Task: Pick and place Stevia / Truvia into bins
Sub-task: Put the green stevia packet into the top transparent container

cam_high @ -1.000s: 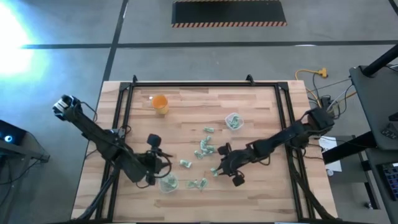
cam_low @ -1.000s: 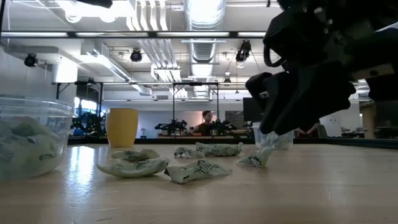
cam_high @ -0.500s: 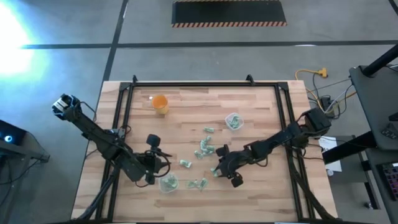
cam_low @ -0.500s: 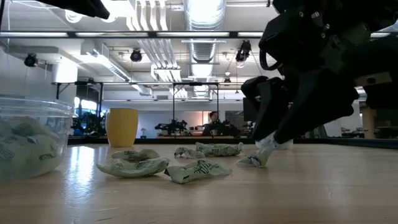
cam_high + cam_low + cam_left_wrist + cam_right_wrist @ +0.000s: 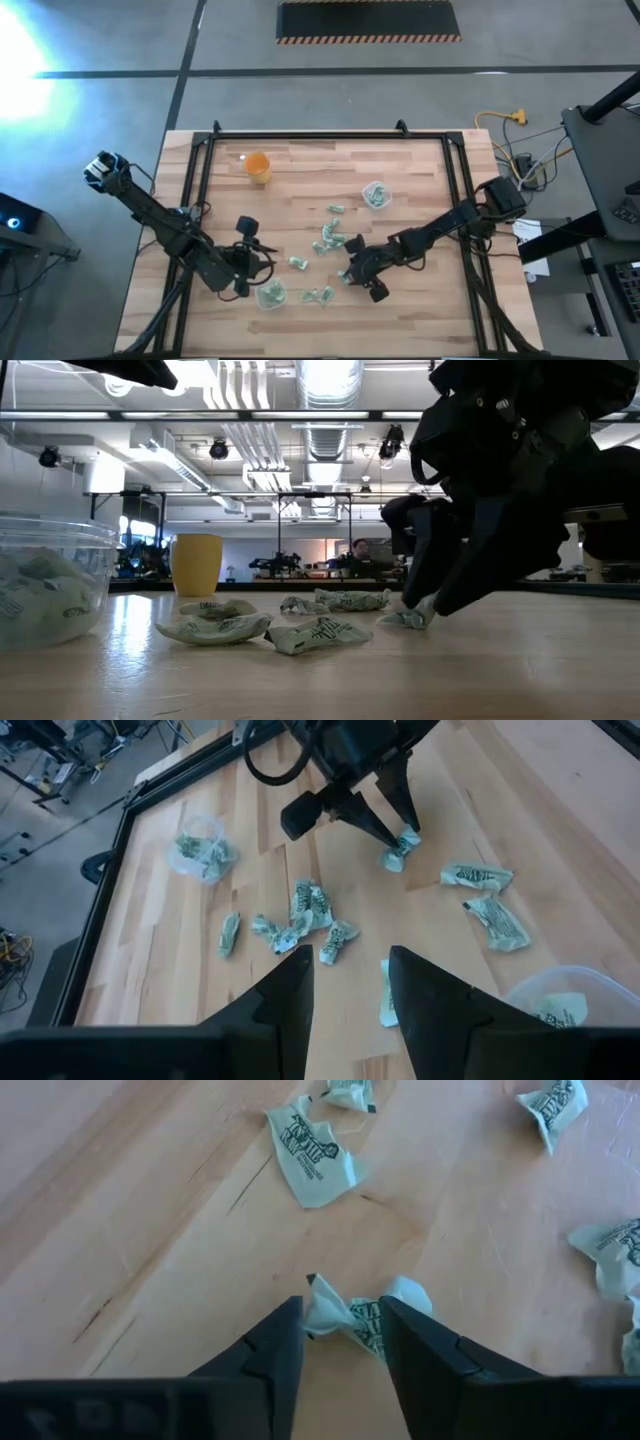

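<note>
While the right gripper sits down on the table, its two fingers stand either side of one crumpled sachet, parted with the paper between the tips. Whether the pads are yet touching the paper cannot be told; it reads as open around the sachet, not yet clamped. The low view shows the same sachet lying on the wood at the fingertips, not lifted.

Step in hand, by my reading: pick phase of one sachet, at the point of closing.

Other sachets lie loose mid-table: a small heap near the centre, a single one to its left, a pair near the front edge.

Bins: the near cup, front-left, already holds several sachets; the far cup, toward the right rear, also holds some. An orange cup stands rear-left, apart from the work.

The left gripper hovers just beside the near cup, fingers apart, empty, waiting.

Next move calls for: closing squarely on the crumpled paper, checking it comes up with the fingers, then carrying it over a cup rim before release. The far cup looks the nearer for this arm. Risk: thin paper slipping out sideways on closing.
</note>
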Robot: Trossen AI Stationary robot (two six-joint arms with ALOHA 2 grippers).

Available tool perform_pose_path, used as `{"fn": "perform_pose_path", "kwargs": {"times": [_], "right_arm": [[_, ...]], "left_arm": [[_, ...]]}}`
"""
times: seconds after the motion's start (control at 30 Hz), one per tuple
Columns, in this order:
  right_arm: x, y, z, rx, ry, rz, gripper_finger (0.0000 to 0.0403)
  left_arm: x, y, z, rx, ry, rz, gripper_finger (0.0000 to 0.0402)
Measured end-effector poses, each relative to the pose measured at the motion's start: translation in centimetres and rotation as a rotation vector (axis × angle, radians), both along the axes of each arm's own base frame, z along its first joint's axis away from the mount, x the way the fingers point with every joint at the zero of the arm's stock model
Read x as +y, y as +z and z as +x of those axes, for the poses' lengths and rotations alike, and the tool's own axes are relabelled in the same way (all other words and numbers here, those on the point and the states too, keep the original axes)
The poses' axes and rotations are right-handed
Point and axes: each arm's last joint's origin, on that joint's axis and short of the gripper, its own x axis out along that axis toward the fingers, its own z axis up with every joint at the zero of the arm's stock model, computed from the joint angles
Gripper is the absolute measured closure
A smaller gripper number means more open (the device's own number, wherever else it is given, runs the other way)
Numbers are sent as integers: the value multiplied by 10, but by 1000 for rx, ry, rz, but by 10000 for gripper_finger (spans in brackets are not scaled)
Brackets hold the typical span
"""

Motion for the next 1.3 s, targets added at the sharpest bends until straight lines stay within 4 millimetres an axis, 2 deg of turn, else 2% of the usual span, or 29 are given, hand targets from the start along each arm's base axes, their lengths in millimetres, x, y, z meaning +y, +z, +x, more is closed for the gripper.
{"fn": "perform_pose_path", "kwargs": {"times": [0.33,0.5,0.73,0.9,1.03,1.2,1.3], "right_arm": [[0,-1,-1,3,42,-43,386],[-1,7,-2,-20,41,-50,394],[-6,41,-13,-67,-19,-103,394],[-19,71,-29,-90,-157,-235,394],[-32,87,-46,-92,-349,-338,394],[-54,90,-61,-125,-544,-420,394],[-72,86,-66,-114,-639,-400,394]], "left_arm": [[0,0,0,1,0,1,285],[0,-1,0,1,-1,3,285],[1,0,1,-2,2,4,285],[1,-1,1,-1,2,4,285],[1,-1,1,1,-4,15,285],[-1,3,3,-32,-35,40,285],[-2,4,4,-48,-48,48,285]]}}
